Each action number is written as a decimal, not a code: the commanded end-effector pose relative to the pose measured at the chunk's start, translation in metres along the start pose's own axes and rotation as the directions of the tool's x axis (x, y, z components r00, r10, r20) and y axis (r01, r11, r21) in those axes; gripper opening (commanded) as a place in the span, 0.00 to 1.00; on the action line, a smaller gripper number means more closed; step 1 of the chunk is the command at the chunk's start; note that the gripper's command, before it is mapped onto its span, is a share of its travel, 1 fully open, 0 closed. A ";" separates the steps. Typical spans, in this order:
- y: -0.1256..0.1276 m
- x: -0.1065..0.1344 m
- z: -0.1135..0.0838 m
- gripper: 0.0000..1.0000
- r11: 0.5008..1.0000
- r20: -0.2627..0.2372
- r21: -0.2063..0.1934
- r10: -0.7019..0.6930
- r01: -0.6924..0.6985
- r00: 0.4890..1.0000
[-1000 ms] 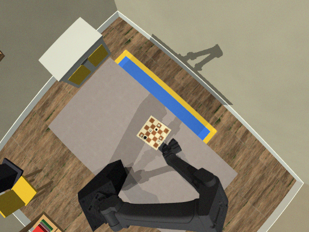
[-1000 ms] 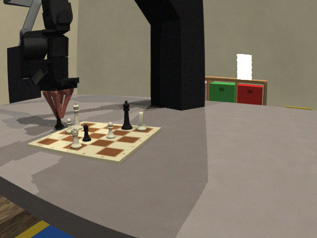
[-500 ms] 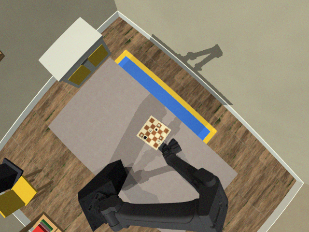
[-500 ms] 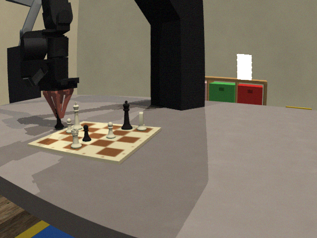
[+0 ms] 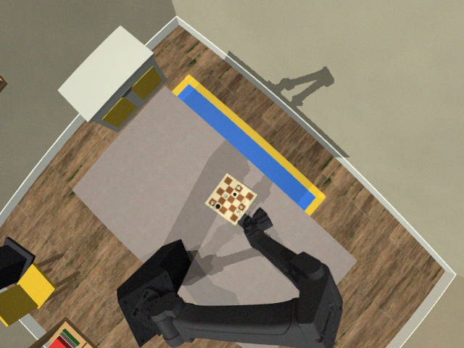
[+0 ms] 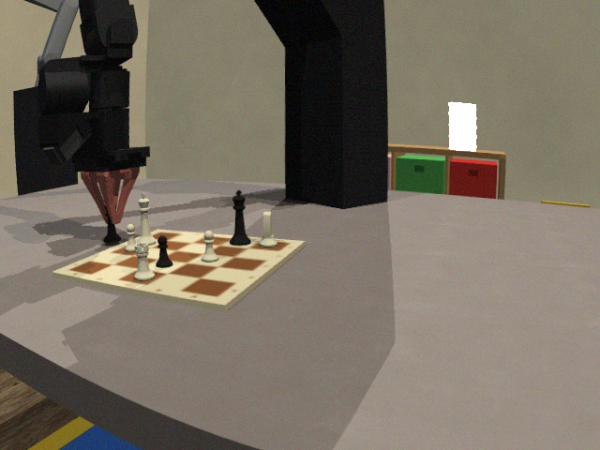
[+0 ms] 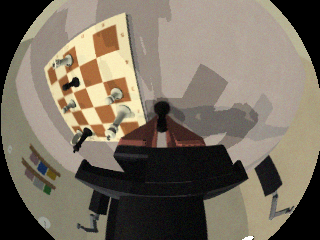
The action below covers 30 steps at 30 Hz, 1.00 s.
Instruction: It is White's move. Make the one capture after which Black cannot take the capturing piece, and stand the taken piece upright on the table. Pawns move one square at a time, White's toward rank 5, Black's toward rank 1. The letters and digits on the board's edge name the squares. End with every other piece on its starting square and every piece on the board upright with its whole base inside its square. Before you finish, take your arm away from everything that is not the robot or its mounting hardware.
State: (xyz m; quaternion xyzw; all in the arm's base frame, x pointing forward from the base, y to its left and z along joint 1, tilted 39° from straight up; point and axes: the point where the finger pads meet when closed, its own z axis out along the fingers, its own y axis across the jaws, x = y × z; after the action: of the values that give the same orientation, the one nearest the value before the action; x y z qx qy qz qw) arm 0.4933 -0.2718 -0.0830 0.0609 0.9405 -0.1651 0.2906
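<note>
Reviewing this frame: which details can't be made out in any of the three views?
- Board edge letters and digits: too small in every view.
- Piece types from the top view: too small.

One chessboard lies on the bench. Eight chess pieces are in view. Four are white: a king, a rook and two pawns. One more pale piece is of unclear kind. Two are black on the board: a king and a pawn. A third black pawn stands off the board between the fingers.
</note>
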 end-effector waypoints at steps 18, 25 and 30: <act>0.005 0.009 0.002 0.00 1.000 -0.005 -0.002 -0.015 0.015 1.000; 0.005 0.009 0.002 0.00 1.000 -0.005 -0.002 -0.015 0.015 1.000; 0.005 0.009 0.002 0.00 1.000 -0.005 -0.002 -0.015 0.015 1.000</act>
State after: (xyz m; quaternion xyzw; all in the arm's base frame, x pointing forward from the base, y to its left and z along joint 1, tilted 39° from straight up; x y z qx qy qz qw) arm 0.4930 -0.2717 -0.0831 0.0608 0.9402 -0.1654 0.2913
